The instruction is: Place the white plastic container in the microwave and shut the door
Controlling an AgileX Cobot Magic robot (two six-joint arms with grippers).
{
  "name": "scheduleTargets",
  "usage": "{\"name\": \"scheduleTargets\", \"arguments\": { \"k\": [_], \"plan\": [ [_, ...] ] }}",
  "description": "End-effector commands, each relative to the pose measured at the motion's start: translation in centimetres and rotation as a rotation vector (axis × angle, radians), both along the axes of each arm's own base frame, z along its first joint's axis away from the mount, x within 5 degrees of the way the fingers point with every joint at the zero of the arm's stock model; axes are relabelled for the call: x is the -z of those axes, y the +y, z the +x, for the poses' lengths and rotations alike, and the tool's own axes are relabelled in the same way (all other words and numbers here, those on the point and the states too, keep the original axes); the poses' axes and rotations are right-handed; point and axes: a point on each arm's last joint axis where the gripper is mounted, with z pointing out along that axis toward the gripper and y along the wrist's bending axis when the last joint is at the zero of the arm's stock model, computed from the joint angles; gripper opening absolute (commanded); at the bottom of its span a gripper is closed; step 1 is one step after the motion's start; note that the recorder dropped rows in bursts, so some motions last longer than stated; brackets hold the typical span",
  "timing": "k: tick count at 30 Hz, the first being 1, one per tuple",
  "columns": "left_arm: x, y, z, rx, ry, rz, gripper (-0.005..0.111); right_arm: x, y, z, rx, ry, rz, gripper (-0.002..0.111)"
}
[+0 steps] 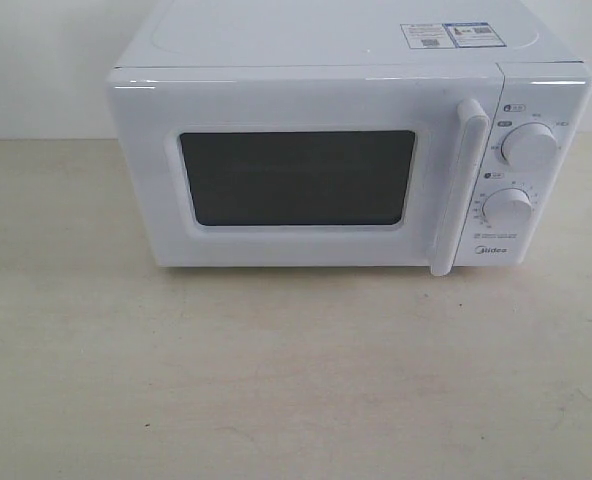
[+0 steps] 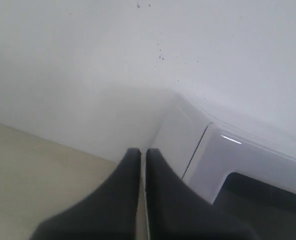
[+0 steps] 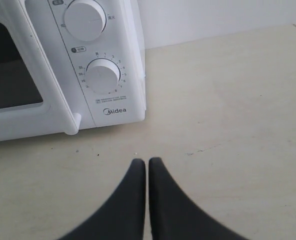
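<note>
left gripper (image 2: 143, 152): fingers pressed together, nothing between; beside the hinge-side top corner of the microwave (image 2: 178, 135), not touching it
right gripper (image 3: 147, 162): fingers together, empty; over bare worktop (image 1: 276, 380), out in front of the microwave's knob-side front corner, apart from it
white plastic container: cannot tell where; inside of the microwave not readable through the dark glass
door (image 1: 276, 100): shut, flush with the front; covers the front from the left edge up to the knob panel
window (image 1: 296, 178): dark rectangle, middle of door
handle (image 1: 459, 190): white vertical bar, right edge of door, just beside the knob panel
microwave position: upright, at the back edge of the worktop, roughly mid-width, front facing the near edge; back close to the wall (image 1: 36, 60), contact not clear
upper knob (image 1: 529, 145): round, white, top of right panel
lower knob (image 1: 508, 208): round, white, directly under upper knob, numbered scale around it
logo (image 1: 491, 254): "Midea", bottom of panel
stickers (image 1: 451, 35): two, side by side, on top of the microwave near its front right corner
worktop: pale beige, faint scuffs near the front edge
</note>
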Motion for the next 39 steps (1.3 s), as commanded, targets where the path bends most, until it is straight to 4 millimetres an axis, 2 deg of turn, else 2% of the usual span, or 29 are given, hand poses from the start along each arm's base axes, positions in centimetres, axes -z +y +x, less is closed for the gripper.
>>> {"name": "scheduleTargets", "arguments": {
  "k": [1, 3, 8, 11, 16, 20, 39],
  "plan": [
    [-0.1, -0.1, 0.0, 0.005, -0.021, 0.013, 0.004, -0.1, 0.0, 0.0, 0.001, -0.012, -0.001, 0.000],
    [0.5, 0.2, 0.0, -0.023, 0.039, 0.035, 0.004, -0.1, 0.0, 0.0, 0.001, -0.012, -0.001, 0.000],
    [2.3, 0.1, 0.0, -0.018, 0.234, 0.257, 0.004, -0.1, 0.0, 0.0, 0.001, -0.014, 0.000, 0.000],
    [3.1, 0.2, -0.1, -0.009, 0.325, 0.307, 0.004, -0.1, 0.0, 0.0, 0.001, -0.014, 0.000, 0.000],
    [3.0, 0.2, -0.1, -0.012, 0.317, 0.309, 0.004, -0.1, 0.0, 0.0, 0.001, -0.014, 0.000, 0.000],
    [2.7, 0.2, -0.1, -0.018, 0.286, 0.240, 0.004, -0.1, 0.0, 0.0, 0.001, -0.014, 0.000, 0.000],
    [2.6, 0.2, 0.0, -0.020, 0.268, 0.241, 0.004, -0.1, 0.0, 0.0, 0.001, -0.014, 0.000, 0.000]
  ]
}}
